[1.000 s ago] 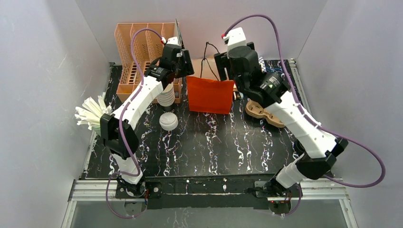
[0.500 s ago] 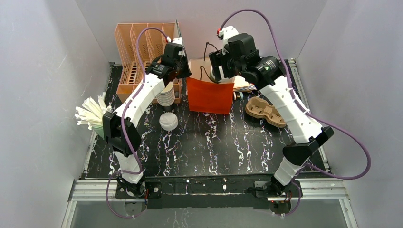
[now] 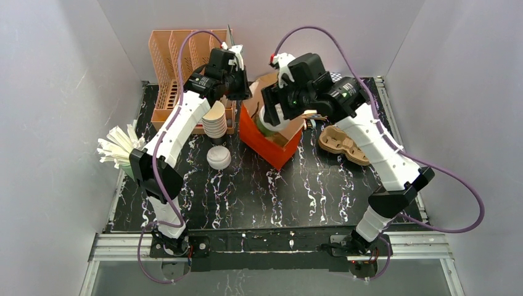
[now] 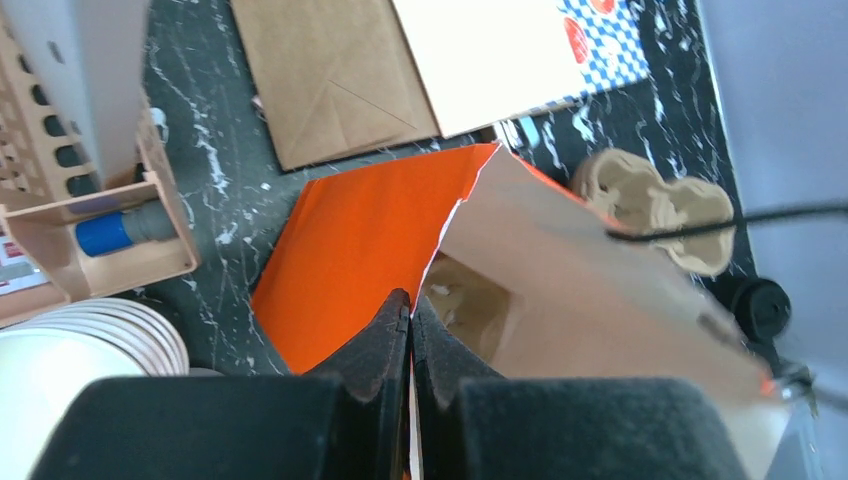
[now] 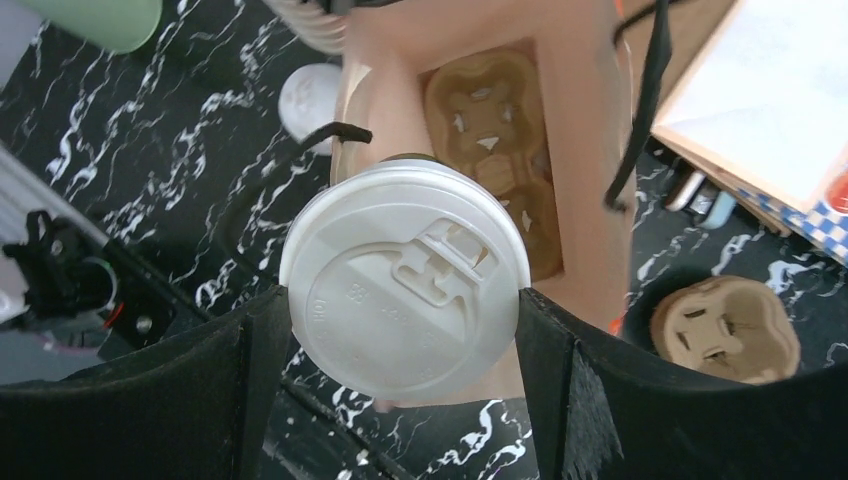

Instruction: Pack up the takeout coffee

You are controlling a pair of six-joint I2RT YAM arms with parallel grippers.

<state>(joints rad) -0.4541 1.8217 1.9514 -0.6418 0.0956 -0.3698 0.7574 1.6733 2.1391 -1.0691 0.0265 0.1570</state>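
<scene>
The right gripper point(image 5: 405, 345) is holding the white-lidded coffee cup point(image 5: 400, 275) by its sides, jaws spread wide around it. The cup's long axis is pointing down at a slant into the orange paper bag point(image 4: 350, 240). Seen from the right wrist, the cup carrier point(image 5: 485, 100) in the bag is lying at 12 to 1 o'clock from the lid. The left gripper point(image 4: 410, 312) is pinching the bag's rim, jaws fully closed on the paper. The right arm is reaching over the mouth, wrist down.

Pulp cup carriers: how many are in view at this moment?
2. One carrier lies at the bottom of the orange bag. The second carrier sits on the table, right of the bag. Others may be hidden from view.
</scene>
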